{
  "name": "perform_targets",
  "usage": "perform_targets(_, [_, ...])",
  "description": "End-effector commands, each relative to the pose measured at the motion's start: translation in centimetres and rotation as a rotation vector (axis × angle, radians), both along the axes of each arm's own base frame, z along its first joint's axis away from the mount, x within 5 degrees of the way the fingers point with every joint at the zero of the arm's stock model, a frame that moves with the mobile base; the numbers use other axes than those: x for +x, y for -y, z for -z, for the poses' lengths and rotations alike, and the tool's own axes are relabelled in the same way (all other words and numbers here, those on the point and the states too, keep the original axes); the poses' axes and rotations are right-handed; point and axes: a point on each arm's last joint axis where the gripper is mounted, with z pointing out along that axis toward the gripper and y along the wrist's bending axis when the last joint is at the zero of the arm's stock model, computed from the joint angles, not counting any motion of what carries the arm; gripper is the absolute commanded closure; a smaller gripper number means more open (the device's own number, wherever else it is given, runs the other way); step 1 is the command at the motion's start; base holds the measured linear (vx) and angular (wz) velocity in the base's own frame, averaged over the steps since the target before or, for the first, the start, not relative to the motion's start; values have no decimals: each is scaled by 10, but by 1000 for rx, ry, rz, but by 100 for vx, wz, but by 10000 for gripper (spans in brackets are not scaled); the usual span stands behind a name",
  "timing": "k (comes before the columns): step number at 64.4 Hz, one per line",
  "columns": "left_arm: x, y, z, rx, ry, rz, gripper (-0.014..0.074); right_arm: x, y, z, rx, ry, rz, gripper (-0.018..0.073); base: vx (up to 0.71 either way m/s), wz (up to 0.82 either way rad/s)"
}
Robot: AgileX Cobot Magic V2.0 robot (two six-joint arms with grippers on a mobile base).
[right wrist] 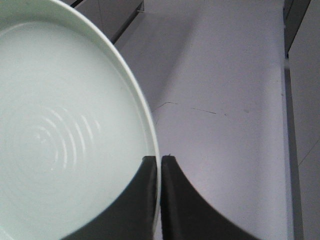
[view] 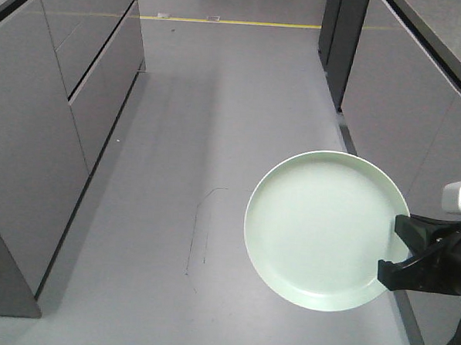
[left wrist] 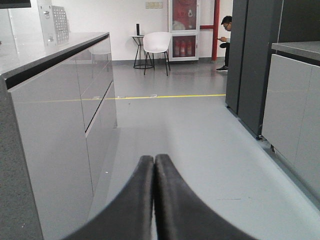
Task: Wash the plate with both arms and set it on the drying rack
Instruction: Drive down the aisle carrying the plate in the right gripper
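1. The plate, pale mint-green, hangs in the air above the grey floor of an aisle between grey cabinets. Its inner face is turned up toward the front camera.
2. The right fingers are clamped on the plate's rim at its right edge, one finger on each face. Nothing else touches the plate.
3. The left fingers are pressed together tip to tip and hold nothing. They point along the aisle.
4. No sink, tap or drying rack appears in any view.
5. Judgement: the step in hand is carrying the plate to the washing place, and no sign of washing shows.
6. Judgement: the next move calls for steady transport, since a rim-only pinch may let the plate pivot or slip. The left fingers must open before they can share the work.
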Motion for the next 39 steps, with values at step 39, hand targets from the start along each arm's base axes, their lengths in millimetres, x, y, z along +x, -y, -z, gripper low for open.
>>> perform_targets(39, [-1, 0, -2, -4, 73, -6, 602, 3, 0, -18, 26, 113, 7, 567, 11, -3])
